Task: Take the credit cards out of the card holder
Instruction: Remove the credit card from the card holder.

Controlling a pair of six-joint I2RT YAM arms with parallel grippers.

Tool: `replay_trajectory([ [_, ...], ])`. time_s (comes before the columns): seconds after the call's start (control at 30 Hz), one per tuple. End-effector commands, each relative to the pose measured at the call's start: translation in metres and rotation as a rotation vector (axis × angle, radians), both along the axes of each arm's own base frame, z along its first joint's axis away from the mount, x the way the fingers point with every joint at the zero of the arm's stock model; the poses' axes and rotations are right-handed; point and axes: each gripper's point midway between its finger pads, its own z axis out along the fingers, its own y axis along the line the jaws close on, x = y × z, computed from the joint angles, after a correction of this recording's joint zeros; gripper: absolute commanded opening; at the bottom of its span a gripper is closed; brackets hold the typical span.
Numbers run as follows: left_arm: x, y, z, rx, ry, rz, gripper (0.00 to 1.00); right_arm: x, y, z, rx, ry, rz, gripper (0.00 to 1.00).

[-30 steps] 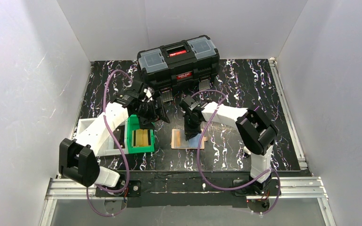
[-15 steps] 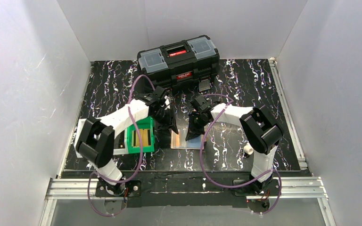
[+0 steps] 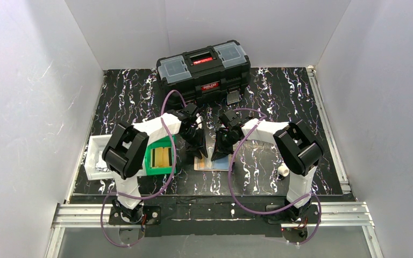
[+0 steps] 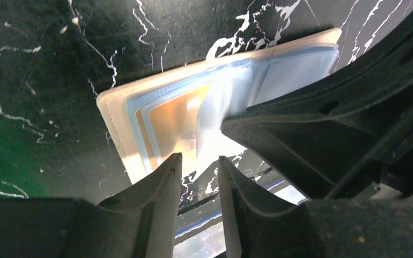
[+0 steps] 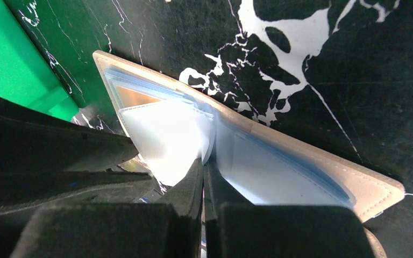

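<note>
The tan card holder (image 3: 221, 164) lies open on the black marbled mat between the two grippers. My right gripper (image 5: 203, 161) is shut on its light blue inner leaf (image 5: 166, 134) and holds the leaf up at the fold. A light blue card (image 5: 269, 172) sits in the pocket to the right of the fold. An orange-tan card (image 4: 177, 121) shows in the left pocket. My left gripper (image 4: 196, 158) is open by a narrow gap and holds nothing, with its tips over the holder's near edge (image 4: 113, 113) by the orange-tan card. The right gripper's fingers (image 4: 312, 134) fill the right side of the left wrist view.
A black toolbox (image 3: 204, 72) stands at the back centre. A green bin (image 3: 158, 158) with yellow-tan slabs sits just left of the holder, and a white tray (image 3: 94, 161) lies beyond it. A small white cylinder (image 3: 282, 170) stands by the right arm's base.
My left arm has swung right from above the green bin to the card holder. My right gripper has stayed at the holder and shifted slightly.
</note>
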Motion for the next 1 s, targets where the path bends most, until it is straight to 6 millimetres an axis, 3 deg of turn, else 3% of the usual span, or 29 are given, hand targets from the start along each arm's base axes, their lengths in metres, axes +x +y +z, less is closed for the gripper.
replay_trajectory([
  [0.0,0.002,-0.009,0.000,-0.028,-0.002,-0.030,0.27,-0.012,-0.013,-0.017,-0.063,0.031,0.005,0.01],
  [0.23,0.002,-0.010,-0.006,-0.024,-0.001,-0.026,0.10,-0.008,-0.012,-0.007,-0.049,0.013,0.003,0.02],
  [0.33,0.003,-0.008,-0.005,-0.016,-0.009,-0.017,0.00,-0.004,-0.010,0.004,-0.038,-0.008,0.001,0.09],
  [0.53,0.004,-0.008,0.006,-0.027,-0.035,-0.016,0.00,0.011,-0.005,0.054,0.007,-0.117,-0.017,0.39],
  [0.63,0.004,-0.009,0.011,-0.035,-0.042,-0.020,0.00,0.018,-0.008,0.078,0.002,-0.173,-0.026,0.49],
  [0.8,0.003,-0.016,0.020,-0.068,-0.045,-0.037,0.01,0.020,-0.023,0.094,-0.042,-0.213,-0.050,0.55],
  [0.97,-0.003,-0.029,0.027,-0.100,-0.043,-0.069,0.14,0.019,-0.039,0.098,-0.052,-0.229,-0.076,0.57],
])
